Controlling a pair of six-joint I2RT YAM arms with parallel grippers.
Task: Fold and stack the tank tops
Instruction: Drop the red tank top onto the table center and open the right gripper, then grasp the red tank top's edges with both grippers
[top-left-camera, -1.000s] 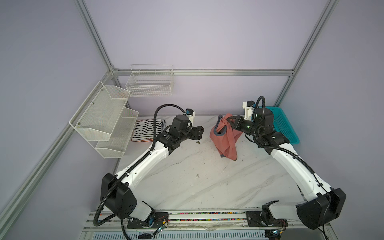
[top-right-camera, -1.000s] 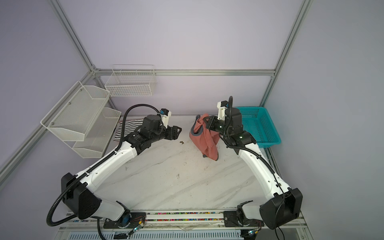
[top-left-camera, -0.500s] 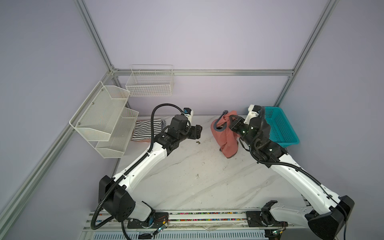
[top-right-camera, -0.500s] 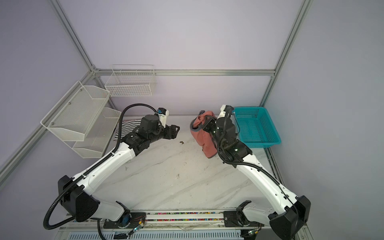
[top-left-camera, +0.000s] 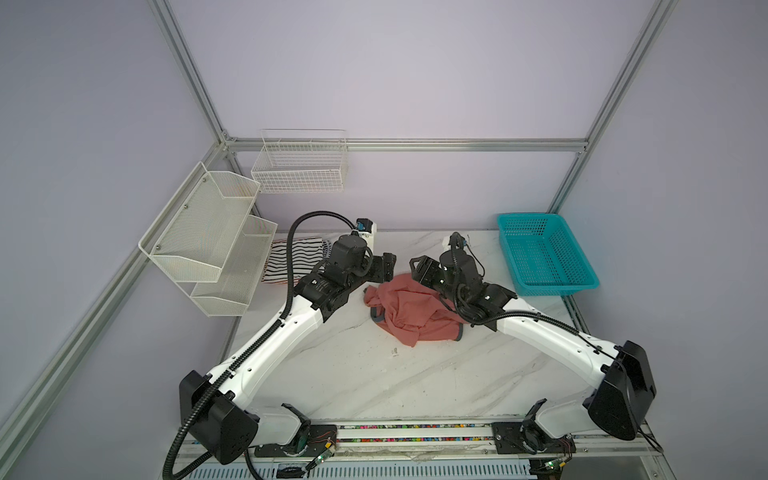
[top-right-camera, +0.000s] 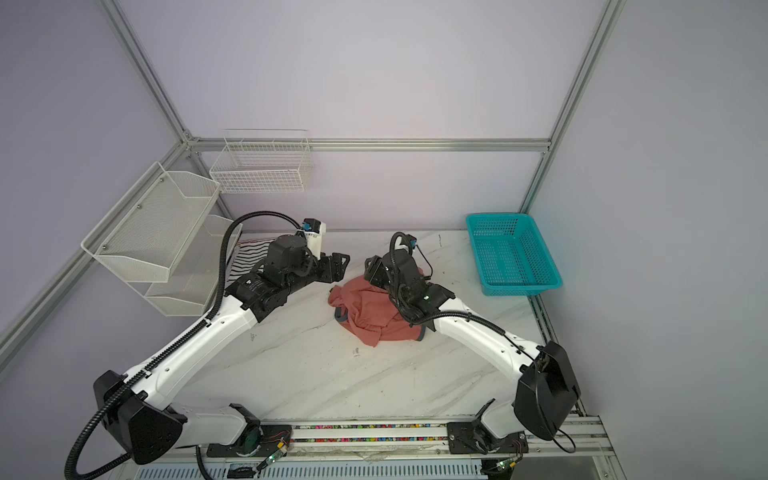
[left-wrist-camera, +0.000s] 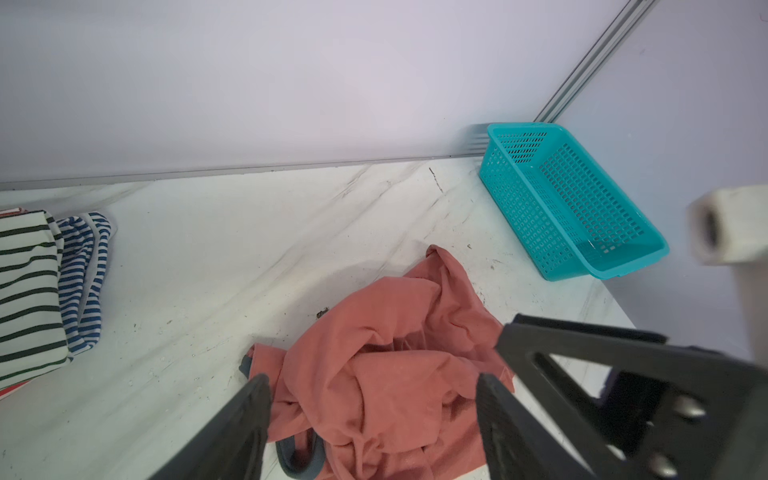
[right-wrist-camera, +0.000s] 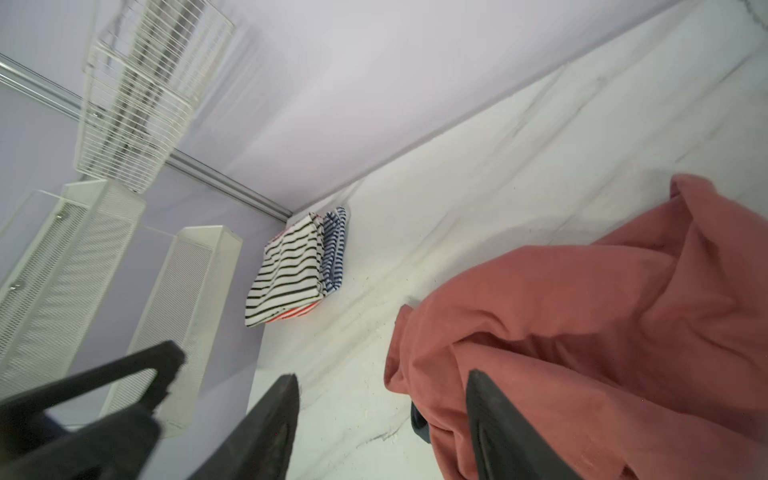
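A salmon-red tank top (top-left-camera: 409, 309) (top-right-camera: 374, 309) lies crumpled on the marble table, showing grey-blue trim (left-wrist-camera: 299, 455). My right gripper (top-left-camera: 417, 266) (right-wrist-camera: 381, 376) hovers open at its far edge, with the cloth (right-wrist-camera: 582, 311) well below it and nothing between the jaws. The left gripper (top-left-camera: 386, 268) (left-wrist-camera: 372, 380) faces it, open, high above the top's left part (left-wrist-camera: 386, 365). A folded pile sits at the back left. The white tank top with black stripes (top-left-camera: 291, 262) (right-wrist-camera: 286, 274) is on top. A navy-white striped one (left-wrist-camera: 85, 274) and a red-white striped edge (right-wrist-camera: 291, 313) peek out.
A turquoise perforated basket (top-left-camera: 552, 286) (left-wrist-camera: 519, 208) stands at the back right. White mesh shelves (top-left-camera: 208, 241) hang on the left wall over the pile, and a wire basket (top-left-camera: 299, 166) hangs on the back wall. Both arms stretch in from the front rail.
My right gripper swung left and down, opened, and let the salmon-red top fall from hanging into a heap on the table. The left arm barely moved.
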